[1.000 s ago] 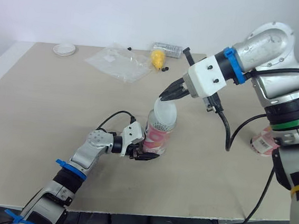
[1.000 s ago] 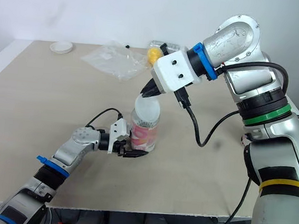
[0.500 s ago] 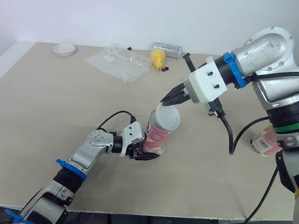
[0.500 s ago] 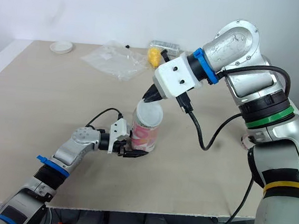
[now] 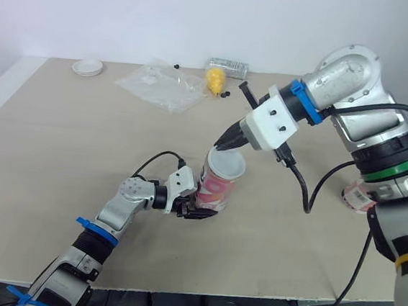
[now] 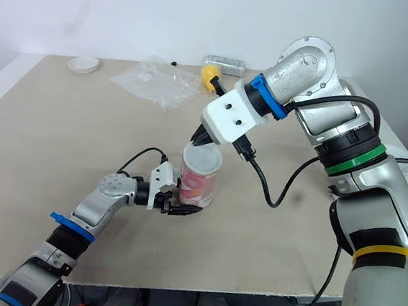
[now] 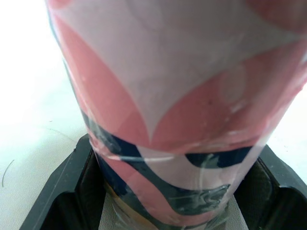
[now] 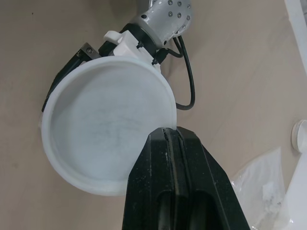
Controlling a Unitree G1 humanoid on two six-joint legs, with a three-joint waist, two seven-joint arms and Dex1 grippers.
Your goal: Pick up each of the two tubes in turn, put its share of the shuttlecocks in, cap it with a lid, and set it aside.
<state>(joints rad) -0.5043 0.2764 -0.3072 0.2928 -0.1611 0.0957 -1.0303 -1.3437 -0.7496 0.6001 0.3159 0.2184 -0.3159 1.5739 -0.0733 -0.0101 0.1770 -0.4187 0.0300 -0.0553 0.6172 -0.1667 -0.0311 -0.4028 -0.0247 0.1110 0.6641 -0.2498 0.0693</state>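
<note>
Tube point(image 5: 213, 190) – pink, white and navy – stands upright near the middle of the tabletop point(image 5: 52, 153).

Left end effector point(image 5: 196, 211) is clamped on the tube's lower part, just above the tabletop. In the left wrist view its 2 black fingers point(image 7: 60, 203) sit one on each side of the tube wall, pressed against it.

White lid point(image 5: 227, 164) lies over the tube's mouth, about level. Cannot tell whether it is pushed fully home.

Right end effector point(image 5: 224, 142) comes in from above and from the right, with its tip at the lid's far edge. In the right wrist view its fingers point(image 8: 163, 191) are narrow, pinched on the lid's rim – the lid's round face spreads out beyond the tips.

On the far side of the tabletop lie a crumpled clear plastic bag point(image 5: 160, 84), a yellow item point(image 5: 214, 79), a clear box point(image 5: 228, 66) and a small white dish point(image 5: 88, 67), all well apart from the tube.
</note>
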